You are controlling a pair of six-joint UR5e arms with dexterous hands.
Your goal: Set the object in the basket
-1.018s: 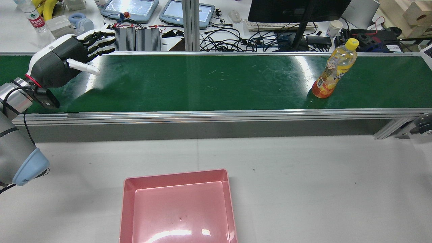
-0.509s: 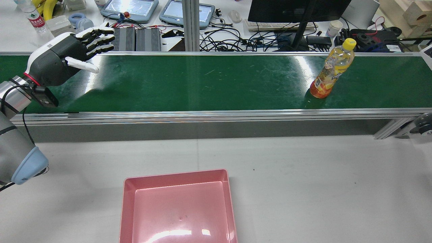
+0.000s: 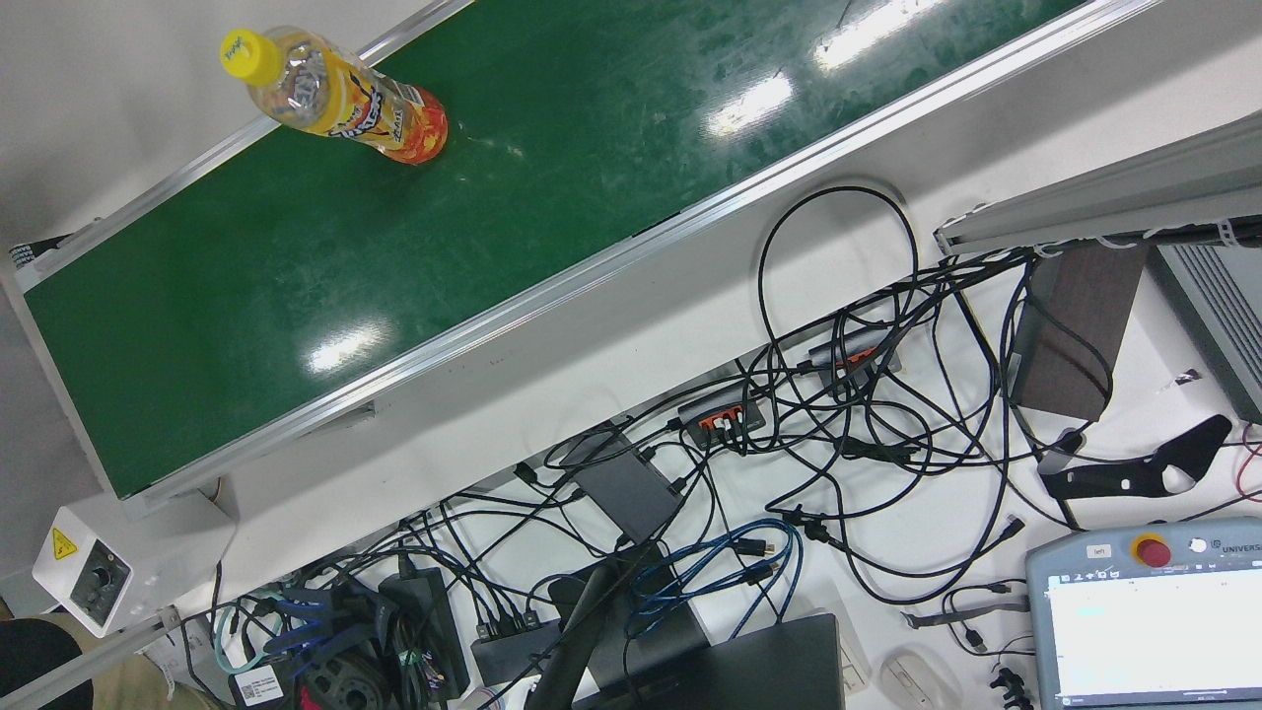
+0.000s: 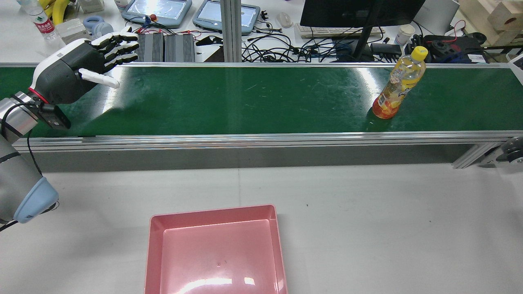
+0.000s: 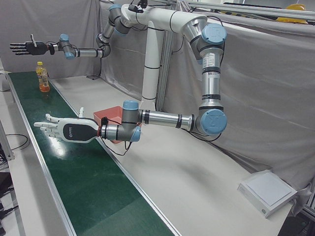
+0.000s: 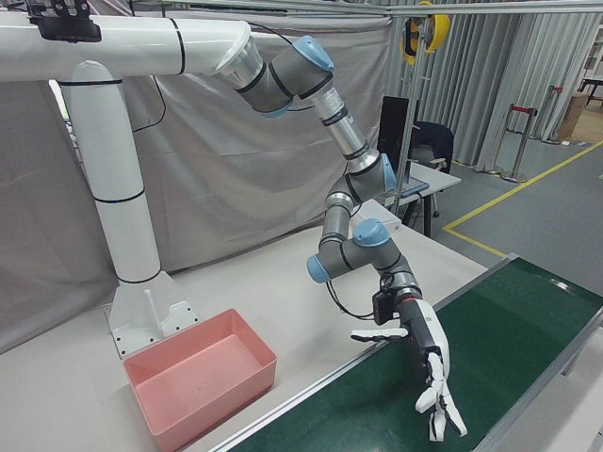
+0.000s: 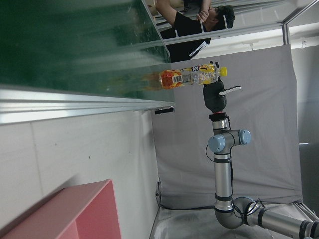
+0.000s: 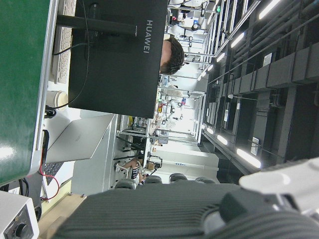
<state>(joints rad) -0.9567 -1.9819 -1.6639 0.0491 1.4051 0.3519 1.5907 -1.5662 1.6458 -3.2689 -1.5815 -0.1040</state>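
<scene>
An orange-drink bottle (image 4: 397,87) with a yellow cap stands upright on the green conveyor belt (image 4: 245,98), near its right end in the rear view. It also shows in the front view as the bottle (image 3: 335,94) and far down the belt as the bottle (image 5: 43,78). My left hand (image 4: 77,71) hovers open over the belt's left end, far from the bottle, fingers spread and holding nothing. My right hand (image 5: 27,47) hangs open in the air above and beyond the bottle. The pink basket (image 4: 212,212) sits empty on the white table, in front of the belt.
Behind the belt a desk (image 4: 286,36) carries a monitor, cables, teach pendants and bottles. A person (image 7: 194,22) sits past the belt's far end. The white pillar (image 5: 152,64) that carries both arms stands behind the basket.
The bottle has shifted a little to the left along the belt. My left hand held still, open throughout.
</scene>
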